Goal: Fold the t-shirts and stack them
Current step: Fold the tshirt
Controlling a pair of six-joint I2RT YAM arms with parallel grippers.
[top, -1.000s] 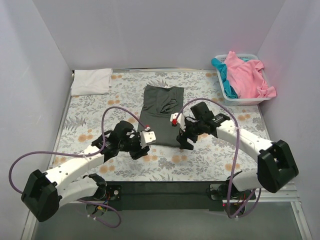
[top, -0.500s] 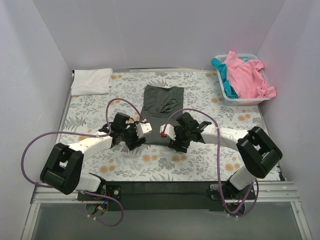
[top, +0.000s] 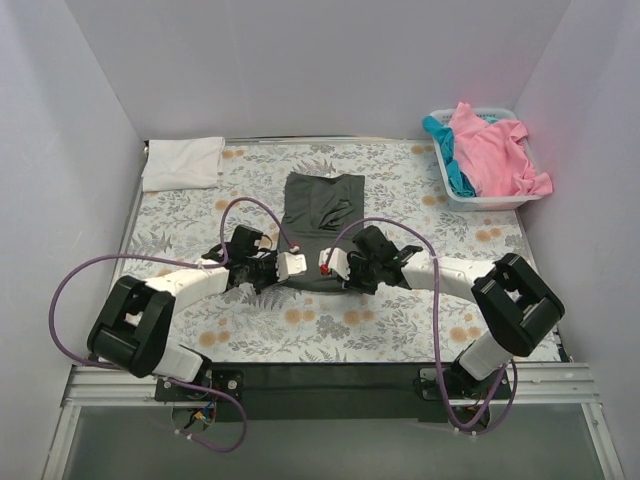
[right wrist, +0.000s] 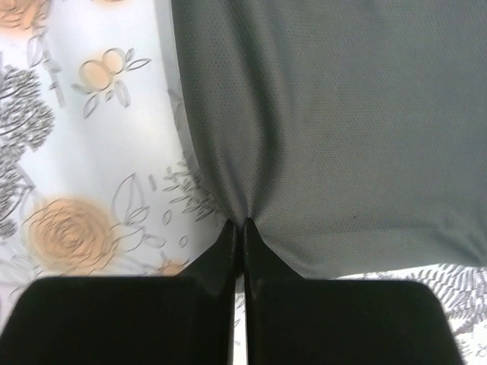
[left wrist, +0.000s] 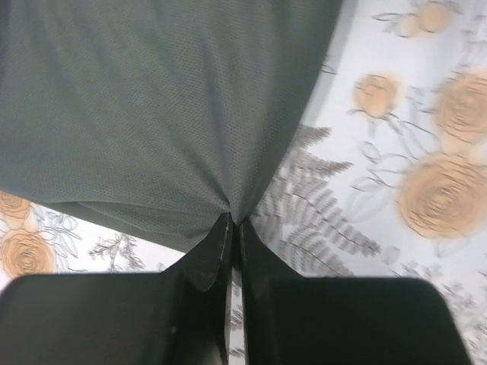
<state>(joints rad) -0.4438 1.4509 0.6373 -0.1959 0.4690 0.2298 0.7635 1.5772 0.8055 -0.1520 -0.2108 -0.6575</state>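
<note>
A dark charcoal grey t-shirt lies partly folded in the middle of the floral table cloth. Both grippers are down at its near edge. My left gripper is shut on the near left corner, and in the left wrist view the grey cloth puckers into the closed fingertips of the left gripper. My right gripper is shut on the near right corner, where the cloth gathers into the right gripper. A folded white t-shirt lies at the back left. Pink and teal t-shirts sit in the basket.
The white plastic basket stands at the back right against the wall. The floral table cloth covers the table between white side walls. Purple cables loop above both forearms.
Both arms reached inward and down to the grey t-shirt's near edge. Both grippers, open a moment ago, have closed on its two near corners.
</note>
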